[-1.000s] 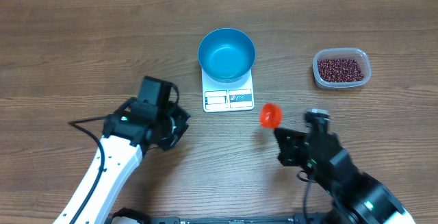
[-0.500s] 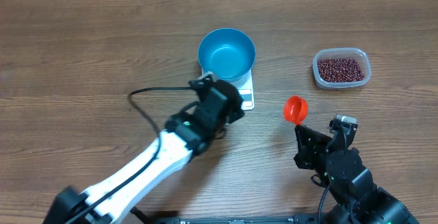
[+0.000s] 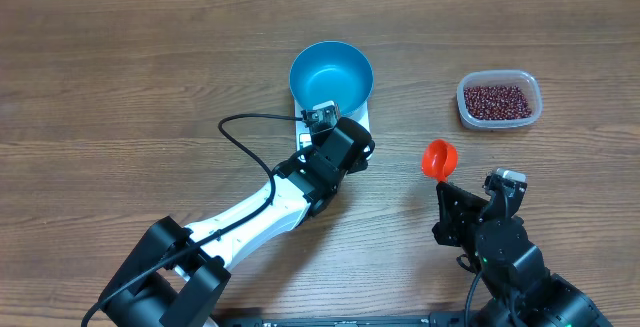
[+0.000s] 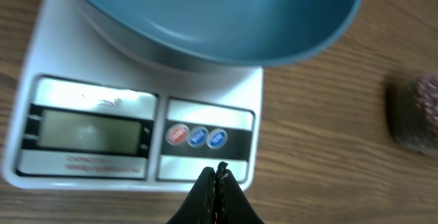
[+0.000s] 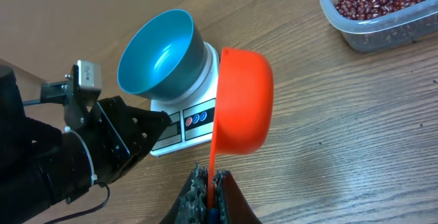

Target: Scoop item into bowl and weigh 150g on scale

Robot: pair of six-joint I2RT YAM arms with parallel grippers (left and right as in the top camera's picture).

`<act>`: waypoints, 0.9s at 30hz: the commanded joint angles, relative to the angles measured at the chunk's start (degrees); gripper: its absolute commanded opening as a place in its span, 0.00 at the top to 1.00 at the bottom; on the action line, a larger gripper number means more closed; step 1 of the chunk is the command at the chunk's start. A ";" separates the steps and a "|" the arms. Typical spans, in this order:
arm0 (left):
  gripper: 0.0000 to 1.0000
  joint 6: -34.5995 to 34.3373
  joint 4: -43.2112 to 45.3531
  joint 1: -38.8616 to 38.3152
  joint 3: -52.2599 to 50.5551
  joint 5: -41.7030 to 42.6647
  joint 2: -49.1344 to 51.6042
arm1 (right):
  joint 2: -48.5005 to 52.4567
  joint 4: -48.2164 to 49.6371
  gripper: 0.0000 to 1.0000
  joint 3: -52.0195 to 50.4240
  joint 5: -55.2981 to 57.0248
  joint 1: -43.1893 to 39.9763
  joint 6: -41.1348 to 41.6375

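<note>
A: Start at L. First entry?
B: Scale [image 4: 92,131], white, flat on wood table [image 3: 120,77], approx. mid-table. Display on L of its near strip, three round buttons [image 4: 197,136] on R: red, blue, blue.
A: On top of it?
B: Bowl [image 3: 331,79], blue, round, deep, upright on the scale's far part. It overhangs the platform.
A: Next?
B: L gripper [image 4: 217,172], black. Fingers pressed together, nothing btwn them. Tip sits at the scale's near edge, just below the buttons. Contact w/ scale: none.
A: Moving R?
B: Scoop [image 3: 438,158], orange-red plastic, cup tipped on its side, over the table btwn scale and tub.
A: Held by?
B: R gripper [image 5: 211,179], clamped on the scoop's thin handle, cup end up.
A: Far R?
B: Tub [image 3: 463,107], clear plastic, rect., on the table well apart from the scale.
A: Contents?
B: Beans [image 3: 497,101], small, dark red-brown, loose heap, all inside the tub.
</note>
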 commanded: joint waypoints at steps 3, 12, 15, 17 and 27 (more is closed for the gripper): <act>0.96 2.36 0.15 -0.02 0.76 -4.61 1.22 | -0.26 0.26 0.96 0.90 1.05 -0.11 -0.46; 0.96 2.12 3.93 0.00 0.76 -3.98 6.78 | -0.26 0.22 0.96 0.90 1.03 -0.11 -0.46; 0.96 2.12 4.85 0.00 0.76 -4.00 7.61 | -0.26 0.22 0.96 0.90 1.03 -0.11 -0.46; 0.96 2.12 4.96 0.00 0.76 -4.02 7.76 | -0.26 0.20 0.96 0.90 1.03 -0.11 -0.46; 0.96 1.68 5.11 0.33 0.76 -5.55 7.78 | -0.26 -0.17 0.96 0.90 1.05 -0.11 -0.46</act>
